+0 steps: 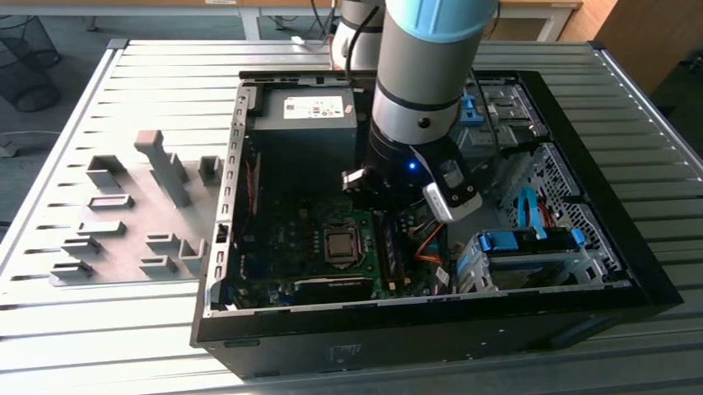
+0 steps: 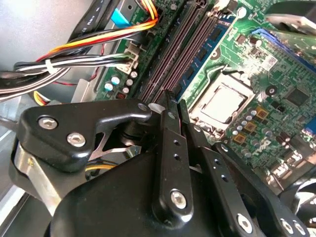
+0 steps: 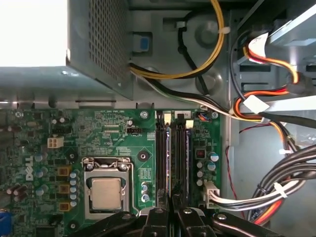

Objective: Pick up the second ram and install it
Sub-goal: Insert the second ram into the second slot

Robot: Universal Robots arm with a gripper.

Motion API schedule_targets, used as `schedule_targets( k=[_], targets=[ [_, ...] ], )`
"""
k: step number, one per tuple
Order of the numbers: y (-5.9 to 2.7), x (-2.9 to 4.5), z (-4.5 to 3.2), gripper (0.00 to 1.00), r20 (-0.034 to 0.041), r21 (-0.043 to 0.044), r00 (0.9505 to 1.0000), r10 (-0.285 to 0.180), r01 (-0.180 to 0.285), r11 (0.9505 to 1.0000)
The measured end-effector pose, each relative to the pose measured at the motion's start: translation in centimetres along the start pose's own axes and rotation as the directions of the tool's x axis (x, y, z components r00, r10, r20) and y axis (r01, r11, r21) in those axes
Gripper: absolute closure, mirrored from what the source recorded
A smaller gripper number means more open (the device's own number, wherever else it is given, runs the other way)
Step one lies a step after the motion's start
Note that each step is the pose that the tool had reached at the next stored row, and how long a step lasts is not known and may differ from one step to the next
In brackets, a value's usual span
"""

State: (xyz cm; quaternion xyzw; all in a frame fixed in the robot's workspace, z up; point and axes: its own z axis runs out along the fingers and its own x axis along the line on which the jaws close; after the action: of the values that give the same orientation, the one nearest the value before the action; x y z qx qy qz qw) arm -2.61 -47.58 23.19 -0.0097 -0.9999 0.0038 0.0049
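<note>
Hand (image 2: pixel 172 101): black metal fingers (image 2: pixel 170 148) drawn together at the tips, no gap to be seen. Cannot tell whether a thin edge is pinched between them. Hangs low over the long dark slots (image 3: pixel 161 158), tips just above them in both wrist views.

Just beyond the tips, ram (image 2: pixel 201 55): blue-green strip with flat black chips, standing on edge in the slot lane nearest the CPU socket (image 3: pixel 106 192). Unclear whether fully seated.

Likely handles as light, stiff and thin, yet fragile: bare board, small soldered parts, contacts along one long edge. Best taken by the two flat faces near mid-length or pushed on the top edge, kept square to the slot. Smooth faces, so could slip or tilt under a skewed pinch.

Around it, green motherboard (image 3: pixel 113 138), matte, crowded with small cans and pins; socket a dull metal square in a shiny frame. Beside the slots, soft bundled cables (image 3: pixel 256 106) in yellow, orange, black and white.

In the exterior view, glossy grey-and-blue arm (image 1: pixel 423 90) reaching down at frame centre into the open black case (image 1: pixel 439 317). Grey blocky fixture (image 1: pixel 121 222) at middle left on the ribbed metal counter (image 1: pixel 615 107).
</note>
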Motion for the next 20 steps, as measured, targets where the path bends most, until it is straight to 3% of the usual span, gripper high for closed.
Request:
schedule_targets(
  k=[7, 20],
  targets=[
    [-0.07, 0.06, 1.07, 0.86, -0.0066, -0.0015, 0.9998, -0.020, 0.020, 0.9998],
    [-0.15, 0.05, 1.20, 0.86, -0.0070, -0.0016, 0.9998, -0.020, 0.020, 0.9998]
  ],
)
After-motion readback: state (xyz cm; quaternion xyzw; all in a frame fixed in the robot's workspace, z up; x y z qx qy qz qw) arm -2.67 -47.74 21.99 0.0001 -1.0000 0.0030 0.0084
